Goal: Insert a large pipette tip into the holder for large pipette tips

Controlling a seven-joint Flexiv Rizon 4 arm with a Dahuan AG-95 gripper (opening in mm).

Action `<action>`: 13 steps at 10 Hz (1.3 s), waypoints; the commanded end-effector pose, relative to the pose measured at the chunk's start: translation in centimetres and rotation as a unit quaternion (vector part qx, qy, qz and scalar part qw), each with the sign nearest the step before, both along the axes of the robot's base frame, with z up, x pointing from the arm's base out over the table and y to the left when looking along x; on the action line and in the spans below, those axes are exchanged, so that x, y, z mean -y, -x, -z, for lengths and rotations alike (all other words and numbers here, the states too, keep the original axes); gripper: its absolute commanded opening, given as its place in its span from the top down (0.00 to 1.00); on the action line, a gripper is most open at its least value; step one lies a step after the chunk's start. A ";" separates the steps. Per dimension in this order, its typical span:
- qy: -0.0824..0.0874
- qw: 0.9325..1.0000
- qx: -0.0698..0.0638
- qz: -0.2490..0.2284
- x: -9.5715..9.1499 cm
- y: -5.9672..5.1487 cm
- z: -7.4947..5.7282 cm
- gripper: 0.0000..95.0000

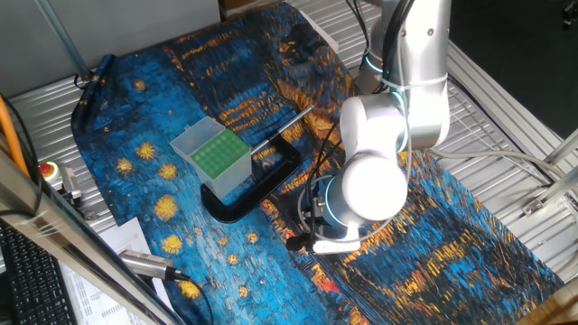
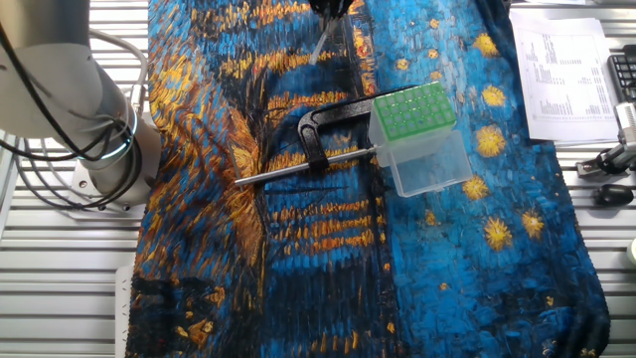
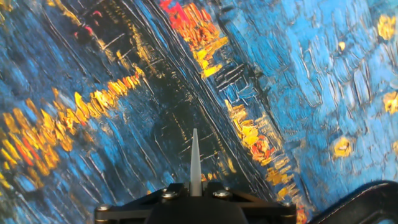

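Note:
My gripper (image 3: 195, 190) is shut on the large pipette tip (image 3: 194, 158), a slender whitish cone that sticks out ahead of the fingers above the painted cloth. In the other fixed view the gripper (image 2: 331, 8) is at the top edge with the tip (image 2: 323, 42) hanging below it, up and left of the holder (image 2: 412, 111). The holder is a translucent box with a green grid top; it also shows in one fixed view (image 1: 215, 153). There my arm (image 1: 372, 185) hides most of the gripper, which is to the right of the holder and apart from it.
A black C-shaped clamp (image 1: 262, 185) with a long metal rod (image 2: 298, 169) lies right beside the holder. The cloth (image 2: 298, 259) covers the table. Papers (image 2: 561, 70), a keyboard (image 1: 27, 280) and a red button (image 1: 45, 171) lie at the edges. The arm base (image 2: 60, 89) stands off the cloth.

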State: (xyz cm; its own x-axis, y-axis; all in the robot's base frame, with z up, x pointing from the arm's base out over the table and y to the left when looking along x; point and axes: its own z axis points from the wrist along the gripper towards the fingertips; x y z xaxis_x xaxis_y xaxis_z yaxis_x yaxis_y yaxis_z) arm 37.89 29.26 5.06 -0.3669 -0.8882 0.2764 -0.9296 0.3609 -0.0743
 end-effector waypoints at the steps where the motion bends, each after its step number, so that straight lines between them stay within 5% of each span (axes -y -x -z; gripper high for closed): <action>1: -0.010 1.000 -0.007 -0.004 -0.1 -0.1 0.0 1.00; 2: -0.016 1.000 -0.006 0.001 -0.4 -0.4 0.0 0.80; 6: -0.019 1.000 -0.003 0.004 -1.9 -1.2 -0.1 0.80; 7: -0.017 1.000 -0.008 -0.017 -1.1 -1.1 -0.1 0.80; 10: -0.047 0.997 -0.007 -0.057 2.5 -0.8 0.1 0.80; 11: -0.053 0.994 -0.031 -0.088 4.0 -0.8 0.0 0.80; 13: -0.062 0.992 -0.049 -0.097 4.2 -0.3 0.5 0.80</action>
State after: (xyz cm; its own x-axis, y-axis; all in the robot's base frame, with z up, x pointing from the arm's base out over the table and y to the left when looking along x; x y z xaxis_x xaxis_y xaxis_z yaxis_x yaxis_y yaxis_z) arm 38.46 25.41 4.68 -0.1824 -0.9647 0.1897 -0.9814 0.1903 0.0241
